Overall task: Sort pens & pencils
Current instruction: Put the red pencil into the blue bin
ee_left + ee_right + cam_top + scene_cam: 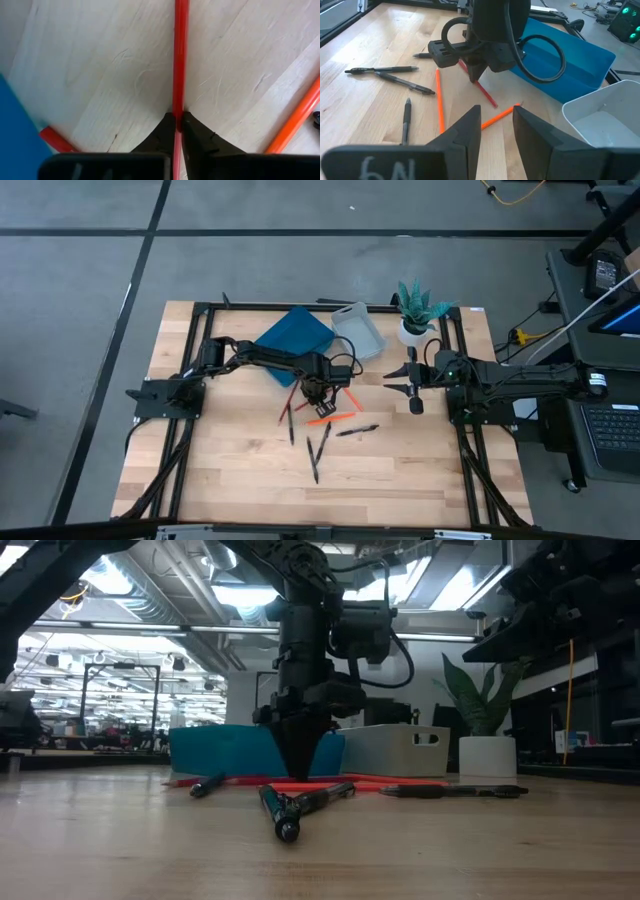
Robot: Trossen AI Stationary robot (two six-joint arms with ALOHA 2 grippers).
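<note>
So my left tool (314, 394) is down on the worktop (230, 470) right now, fingers (197, 140) pinched tight on a red pencil (180, 60). It's a thin, glossy red stick lying flat on the wood, running straight out between the tips. Around it lie another red pencil (56, 140) by the blue bin (295, 335) and an orange one (295, 117) off to the side. In the overhead view, more orange pencils (332, 418) and the black pens (357, 430) are scattered mid-worktop, just in front of the bins. The pens are slim and dark, with clips. The grey bin (358, 330) sits beside the blue one, next to a potted plant (418, 310). My right tool (414, 388) hovers near the plant, fingers apart, holding nothing.
</note>
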